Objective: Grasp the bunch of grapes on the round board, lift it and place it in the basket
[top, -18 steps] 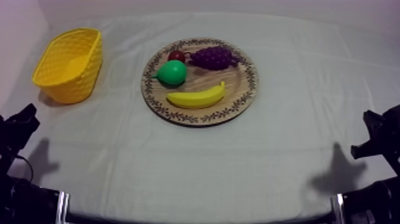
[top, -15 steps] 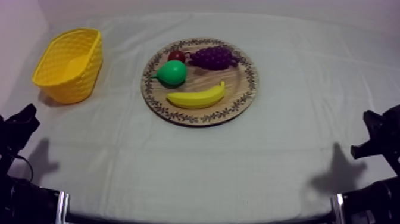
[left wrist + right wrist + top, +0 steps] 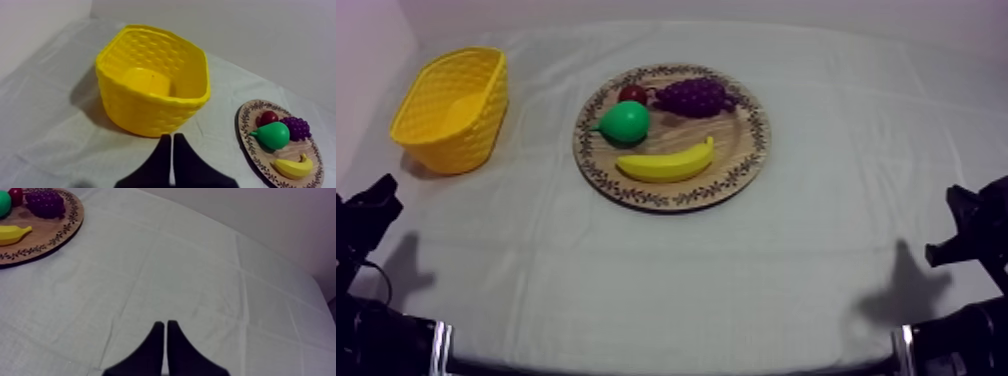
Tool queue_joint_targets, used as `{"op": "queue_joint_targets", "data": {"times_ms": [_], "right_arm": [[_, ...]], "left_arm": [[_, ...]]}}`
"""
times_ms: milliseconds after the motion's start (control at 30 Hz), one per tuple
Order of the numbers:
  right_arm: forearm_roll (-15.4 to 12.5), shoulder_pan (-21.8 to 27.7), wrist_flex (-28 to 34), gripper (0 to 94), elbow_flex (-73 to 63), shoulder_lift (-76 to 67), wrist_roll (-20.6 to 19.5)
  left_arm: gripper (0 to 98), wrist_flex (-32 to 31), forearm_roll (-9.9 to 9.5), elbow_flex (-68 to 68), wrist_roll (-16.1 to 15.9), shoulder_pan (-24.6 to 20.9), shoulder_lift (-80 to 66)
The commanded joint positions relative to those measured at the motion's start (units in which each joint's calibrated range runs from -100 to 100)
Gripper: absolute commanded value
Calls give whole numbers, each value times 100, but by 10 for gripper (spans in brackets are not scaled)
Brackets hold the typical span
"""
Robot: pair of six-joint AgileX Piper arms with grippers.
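Woven plastic basket [image 3: 448,108]; wooden board [image 3: 736,150]; creased cloth [image 3: 666,280].

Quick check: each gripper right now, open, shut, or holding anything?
Left gripper: shut, holding nothing, in front of the yellow basket.
Right gripper: shut, holding nothing.

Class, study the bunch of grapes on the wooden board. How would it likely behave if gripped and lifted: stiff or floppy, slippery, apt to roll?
The bunch of grapes looks moulded as one lump, so it is probably stiff, not floppy. Its bumpy surface should offer good purchase. Lying long and flat on the wooden board, it seems unlikely to roll.
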Motion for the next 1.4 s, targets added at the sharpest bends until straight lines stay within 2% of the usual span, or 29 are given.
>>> {"op": "queue_joint_targets", "data": {"times_ms": [0,133,367,567,633,900,1000,1233,1367], "right_arm": [[1,1,-2,3,0,0,-2],[1,1,-2,3,0,0,-2],[1,1,-2,3,0,0,-2],[1,1,-2,3,0,0,-2],[1,1,-2,3,0,0,-2],[1,1,-2,3,0,0,-2],[1,1,-2,3,0,0,-2],[1,1,-2,3,0,0,-2],[1,1,-2,3,0,0,-2]], "left_arm": [[1,2,-3,5,-4,1,-3],[0,2,-4,8,-111,117,-13],[0,6,7,2,-248,890,-28],[0,32,37,-52,-330,1368,6],[0,-20,112,-84,-387,1461,209],[0,51,708,-1098,-820,1675,2001],[0,525,816,-1952,-956,1707,2845],[0,2419,1001,-4669,-1527,1659,4959],[0,3162,1023,-5988,-1801,1688,6032]]}}
